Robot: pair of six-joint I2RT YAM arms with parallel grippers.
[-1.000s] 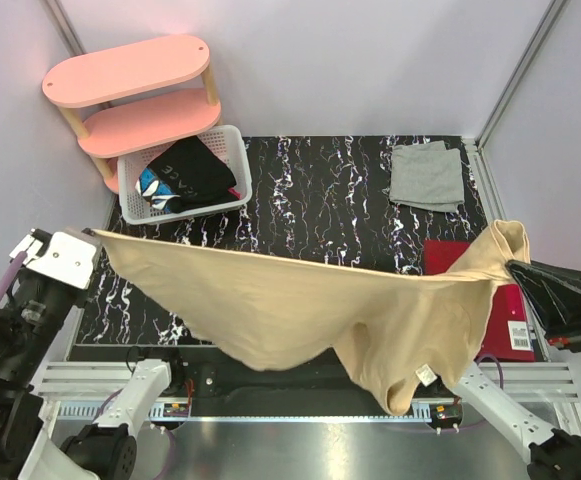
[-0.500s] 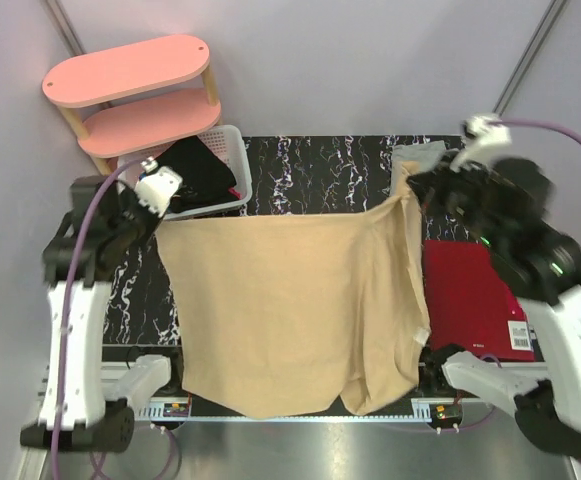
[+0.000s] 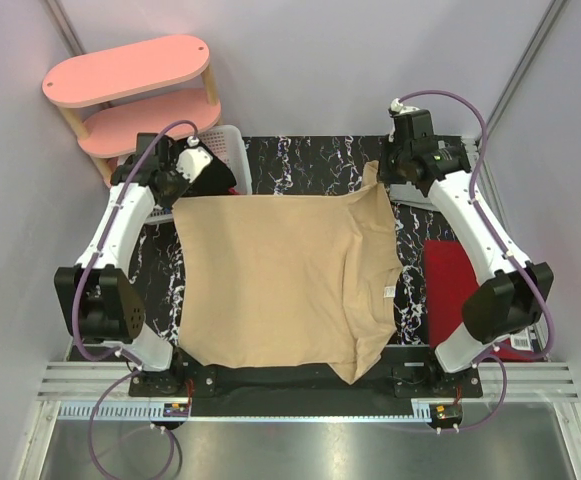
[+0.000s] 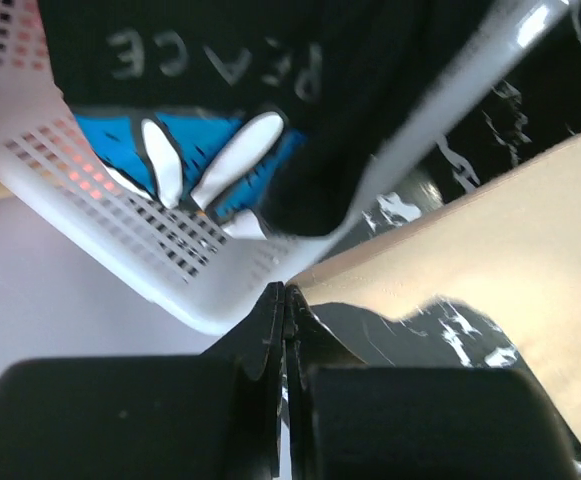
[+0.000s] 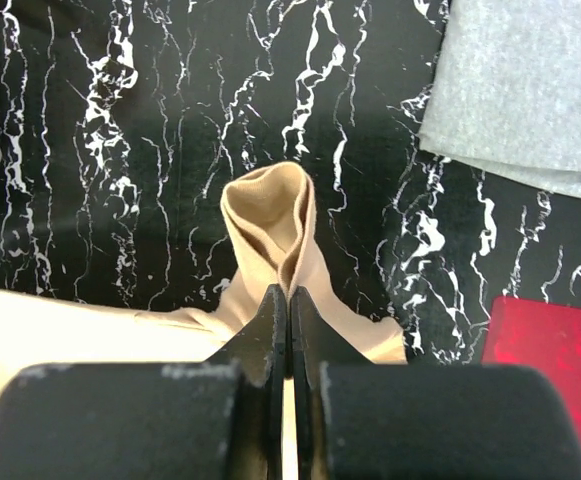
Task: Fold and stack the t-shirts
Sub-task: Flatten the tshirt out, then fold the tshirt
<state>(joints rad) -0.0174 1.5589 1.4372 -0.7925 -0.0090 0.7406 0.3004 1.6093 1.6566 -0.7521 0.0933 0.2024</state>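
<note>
Tan-beige t-shirt [image 3: 270,280], spread over the marbled counter [image 3: 300,165], far corners pinched tight in the clenched left fingers [image 4: 263,335] and right fingers [image 5: 270,325]. Lower both corners evenly, hold the far edge taut, and smooth the doubled right side before releasing. Light grey t-shirt [image 5: 520,90] lying near, far right.

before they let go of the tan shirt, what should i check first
1. right gripper shut on the tan shirt at its far right corner: ok
2. left gripper shut on the far left corner: ok
3. Shirt lying flat: not ok, its right side is bunched and folded over, label showing
4. grey shirt apart from the tan cloth: ok
5. red folder uncovered: ok
6. Near hem fully on the table: cannot tell
</note>
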